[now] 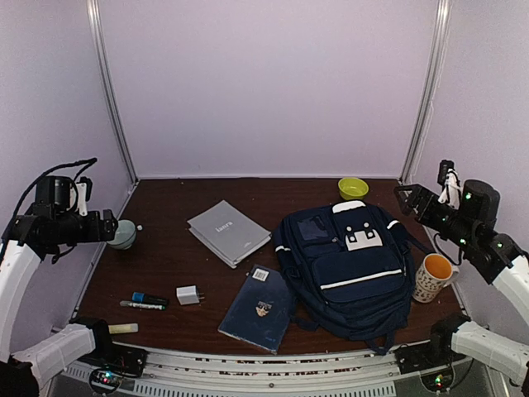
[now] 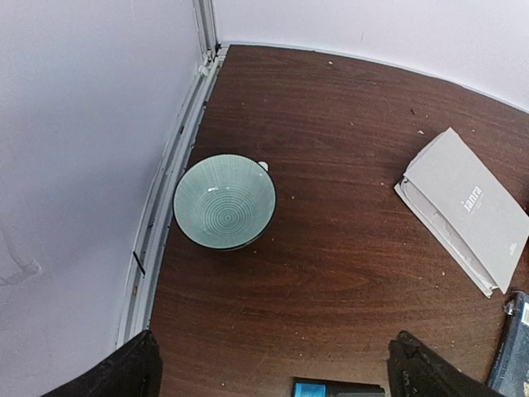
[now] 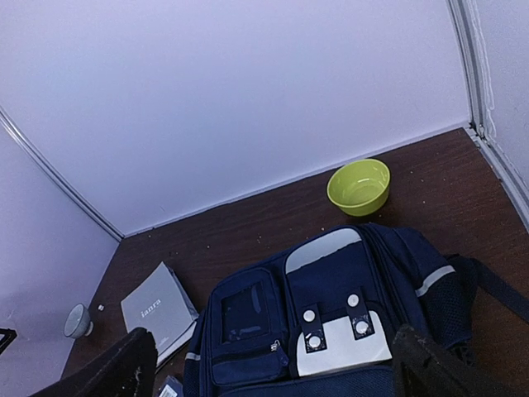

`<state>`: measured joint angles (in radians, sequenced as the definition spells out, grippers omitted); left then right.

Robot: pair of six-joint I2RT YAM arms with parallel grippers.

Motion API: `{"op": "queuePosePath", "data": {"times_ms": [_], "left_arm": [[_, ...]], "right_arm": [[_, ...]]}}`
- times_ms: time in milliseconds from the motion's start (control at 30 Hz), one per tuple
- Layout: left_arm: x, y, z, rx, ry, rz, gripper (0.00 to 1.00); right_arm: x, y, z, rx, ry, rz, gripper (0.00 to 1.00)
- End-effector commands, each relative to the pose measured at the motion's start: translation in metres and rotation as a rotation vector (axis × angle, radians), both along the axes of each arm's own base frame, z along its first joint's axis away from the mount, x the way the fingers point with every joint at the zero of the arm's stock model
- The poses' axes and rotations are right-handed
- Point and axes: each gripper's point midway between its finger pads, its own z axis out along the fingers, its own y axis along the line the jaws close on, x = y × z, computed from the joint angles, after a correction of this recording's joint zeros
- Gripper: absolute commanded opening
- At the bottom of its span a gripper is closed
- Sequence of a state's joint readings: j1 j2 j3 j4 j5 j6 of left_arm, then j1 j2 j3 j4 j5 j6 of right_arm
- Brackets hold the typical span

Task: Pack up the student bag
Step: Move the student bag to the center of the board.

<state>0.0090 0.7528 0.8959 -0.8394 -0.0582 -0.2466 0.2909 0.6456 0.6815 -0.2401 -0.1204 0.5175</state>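
Pale-green ribbed ceramic bowl (image 2: pixel 224 201) lies just below the left gripper (image 1: pixel 106 225), whose jaws stand wide apart and hold nothing. Further to its right comes a flat grey book (image 1: pixel 229 232), then the student bag (image 1: pixel 347 269), a large navy fabric backpack with white trim. It lies flat, its long axis running from far to near, just below and ahead of the right gripper (image 1: pixel 409 201), also spread and empty. The right arm is nearer, I judge.
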Motion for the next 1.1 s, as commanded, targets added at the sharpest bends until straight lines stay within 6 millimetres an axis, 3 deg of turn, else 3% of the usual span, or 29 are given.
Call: {"op": "queuePosePath", "data": {"times_ms": [0,333,500,633,833,1067], "left_arm": [[0.005,-0.002,0.017,-0.029,-0.047,-0.006,0.97],[0.005,-0.004,0.02,-0.036,-0.058,-0.013,0.97],[0.004,-0.004,0.021,-0.036,-0.06,-0.014,0.97],[0.005,-0.004,0.019,-0.036,-0.054,-0.011,0.97],[0.004,-0.003,0.022,-0.035,-0.067,-0.009,0.97],[0.003,-0.004,0.023,-0.036,-0.073,-0.012,0.96]], "right_arm": [[-0.002,-0.011,-0.023,0.01,0.106,-0.073,1.0],[-0.02,-0.015,-0.069,0.045,0.352,-0.116,1.0],[-0.039,-0.013,-0.109,0.066,0.556,-0.166,1.0],[-0.059,-0.003,-0.136,0.042,0.707,-0.19,1.0],[-0.08,0.005,-0.156,-0.011,0.807,-0.245,1.0],[-0.098,0.019,-0.197,0.012,0.924,-0.234,1.0]]}}
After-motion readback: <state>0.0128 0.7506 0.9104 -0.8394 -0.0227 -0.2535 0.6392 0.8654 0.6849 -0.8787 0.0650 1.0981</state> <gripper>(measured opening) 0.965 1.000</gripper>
